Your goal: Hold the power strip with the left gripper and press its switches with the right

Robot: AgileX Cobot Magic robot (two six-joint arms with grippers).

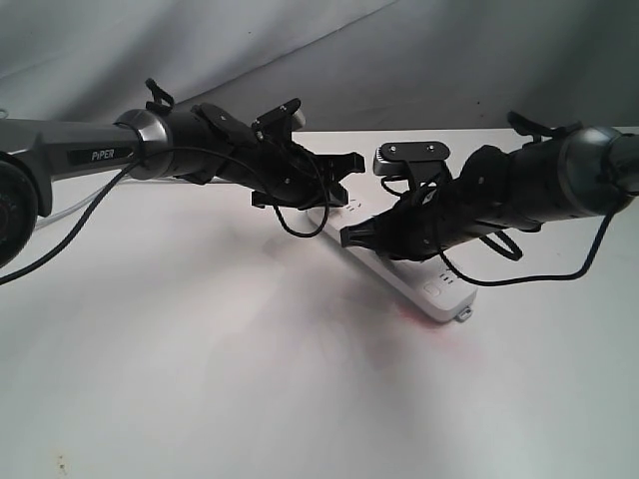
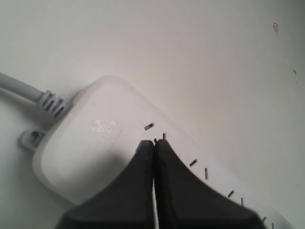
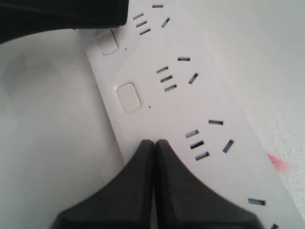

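Note:
The white power strip [image 1: 435, 297] lies diagonally on the table, with a mounting tab [image 1: 464, 314] at its near end. My left gripper [image 1: 334, 200] is shut, and its joined tips [image 2: 153, 142] rest on top of the strip [image 2: 90, 143] near the end where the grey cable [image 2: 21, 89] enters. My right gripper [image 1: 349, 238] is also shut. Its tips [image 3: 154, 142] sit on the strip [image 3: 190, 105] along the edge that carries the switches. Two white switches [image 3: 128, 97] [image 3: 107, 42] show just beyond the tips. Whatever lies under the tips is hidden.
The strip rests on a white tabletop [image 1: 200, 349]. Grey cloth [image 1: 300, 50] hangs behind the table's far edge. A faint red smudge [image 3: 277, 162] marks the table beside the strip. Black cable loops hang under the right arm [image 1: 539, 274].

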